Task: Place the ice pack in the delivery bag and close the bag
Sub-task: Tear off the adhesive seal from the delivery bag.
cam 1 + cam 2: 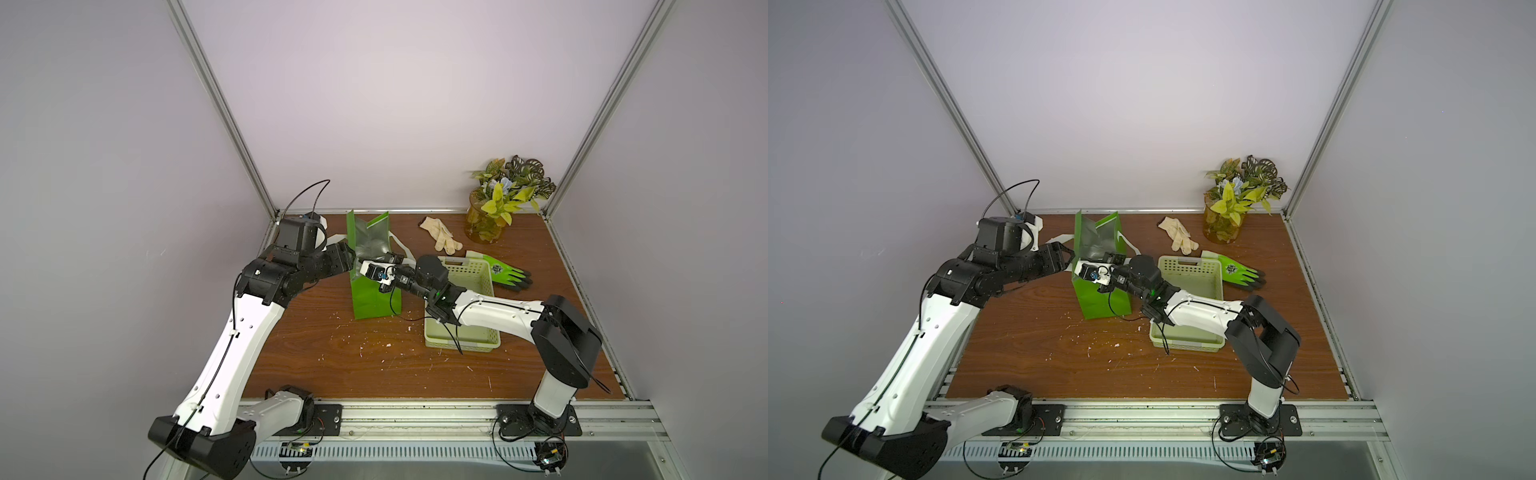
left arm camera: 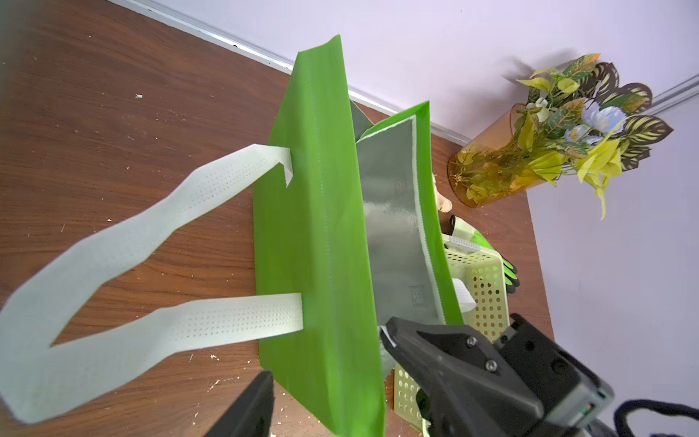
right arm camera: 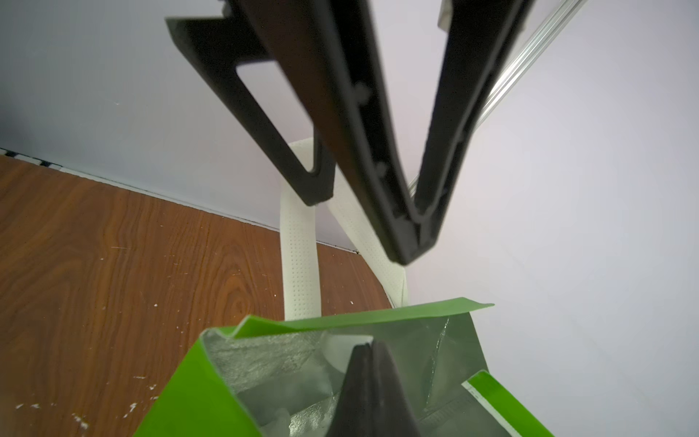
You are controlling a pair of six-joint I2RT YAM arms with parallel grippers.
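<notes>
The delivery bag (image 1: 374,301) (image 1: 1100,301) stands upright left of the table's middle, bright green, its foil-lined mouth open. My left gripper (image 1: 353,259) (image 2: 327,352) is open. It is above the bag's left wall (image 2: 314,227), neither finger inside the bag, without pinching it. My right gripper (image 1: 385,259) (image 3: 368,346) is shut and points into the bag's mouth (image 3: 302,363) from the right; I see nothing between its tips. A white rounded thing (image 3: 338,352) shows against the foil just behind those tips. I cannot tell whether it is the ice pack.
A pale green perforated basket (image 1: 465,338) sits under my right forearm, right of the bag. Behind it lie a green-and-black glove (image 1: 509,272) and a cream glove (image 1: 440,235). An amber vase of leaves (image 1: 484,226) stands at the back right. The bag's white strap (image 2: 151,234) trails over the table.
</notes>
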